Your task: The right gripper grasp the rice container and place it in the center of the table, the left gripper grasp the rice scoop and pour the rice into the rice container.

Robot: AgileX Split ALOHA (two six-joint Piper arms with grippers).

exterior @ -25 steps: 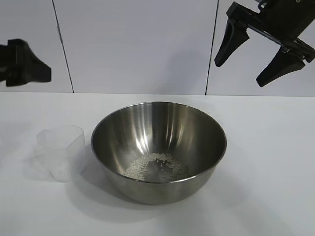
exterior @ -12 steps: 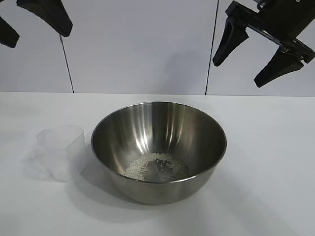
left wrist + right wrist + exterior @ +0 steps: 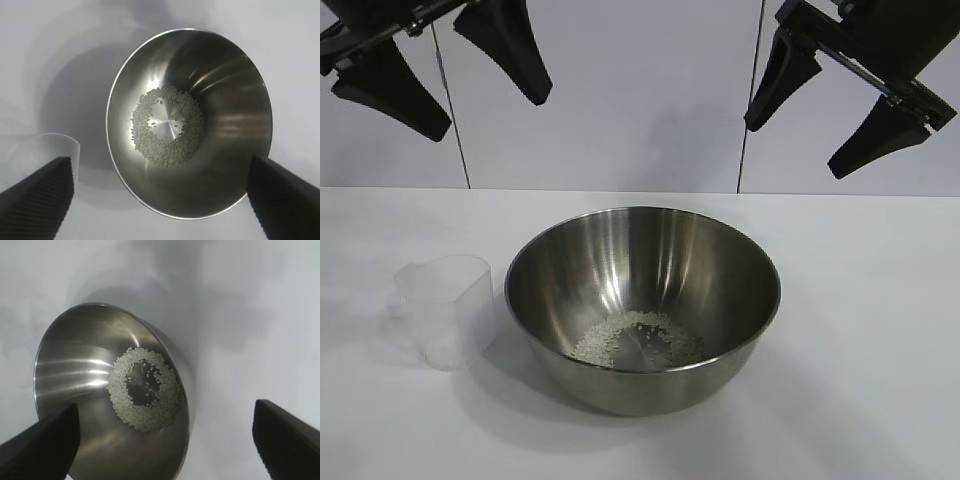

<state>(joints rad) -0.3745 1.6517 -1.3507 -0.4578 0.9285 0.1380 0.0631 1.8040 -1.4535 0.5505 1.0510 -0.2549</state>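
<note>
A large round stainless-steel mixing bowl, the rice container (image 3: 642,305), stands upright near the middle of the flat, plain white counter (image 3: 860,330). On its shiny bottom lies the rice (image 3: 636,340), small white grains spread in a loose ring with a barer patch of steel in the middle. Just beside the bowl, on the exterior view's left, the rice scoop (image 3: 442,308), a small frosted translucent plastic measuring cup, stands upright on the counter with nothing holding it. The black left gripper (image 3: 445,85) hangs high above the counter at the exterior view's upper left, over the scoop's side, jaws spread wide apart and empty. The black right gripper (image 3: 835,115) hangs at the upper right, well above the bowl's far edge, jaws likewise wide apart and gripping nothing. Both wrist views look down into the bowl between their own dark fingers.
</note>
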